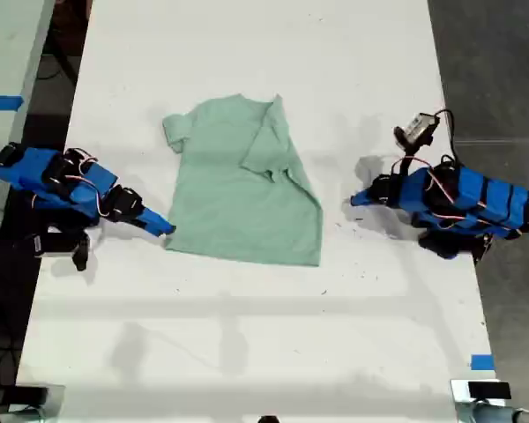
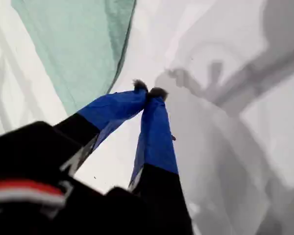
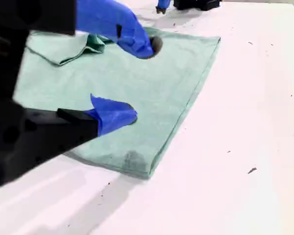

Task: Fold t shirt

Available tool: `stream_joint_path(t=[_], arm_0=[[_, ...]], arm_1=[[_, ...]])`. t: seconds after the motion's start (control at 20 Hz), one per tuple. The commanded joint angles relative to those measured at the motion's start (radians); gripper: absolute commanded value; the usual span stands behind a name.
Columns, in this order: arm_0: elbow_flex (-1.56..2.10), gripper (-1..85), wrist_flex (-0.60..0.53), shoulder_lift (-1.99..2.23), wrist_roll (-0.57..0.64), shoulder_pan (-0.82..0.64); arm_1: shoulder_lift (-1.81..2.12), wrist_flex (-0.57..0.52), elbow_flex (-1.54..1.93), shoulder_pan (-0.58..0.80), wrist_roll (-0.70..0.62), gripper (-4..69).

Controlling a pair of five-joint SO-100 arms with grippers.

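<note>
Pale mint-green creased cloth t shirt (image 1: 242,189) lay part-folded on white table (image 1: 247,352), my first gripper (image 2: 148,91) closed empty at the exterior view's 3 o'clock, my second gripper (image 3: 139,81) open beside the hem at 9 o'clock.

A long white table (image 1: 247,335) fills most of the exterior view, its top lit from above so that soft grey shadows fall across its near part. Dark grey floor (image 1: 489,53) shows along the exterior view's right, and a darker strip with cables runs down the exterior view's left beside a pale surface (image 1: 9,53) bearing blue tape (image 1: 2,102). Another bit of blue tape (image 1: 481,362) sits on the table's edge at the exterior view's lower right.
</note>
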Motion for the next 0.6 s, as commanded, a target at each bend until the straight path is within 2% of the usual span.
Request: stream_joint_path(t=[0.0,0.45,0.55], arm_0=[[0.025,-0.1,-0.181,0.006,0.123,-0.528],[-0.018,-0.1,-0.204,0.003,0.118,-0.543],[-0.199,-0.1,-0.163,-0.08,0.184,-0.606]], arm_1=[[0.018,-0.011,0.044,0.002,-0.032,1.5],[0.018,-0.011,0.044,0.003,-0.031,1.5],[0.018,-0.011,0.044,0.006,-0.032,1.5]])
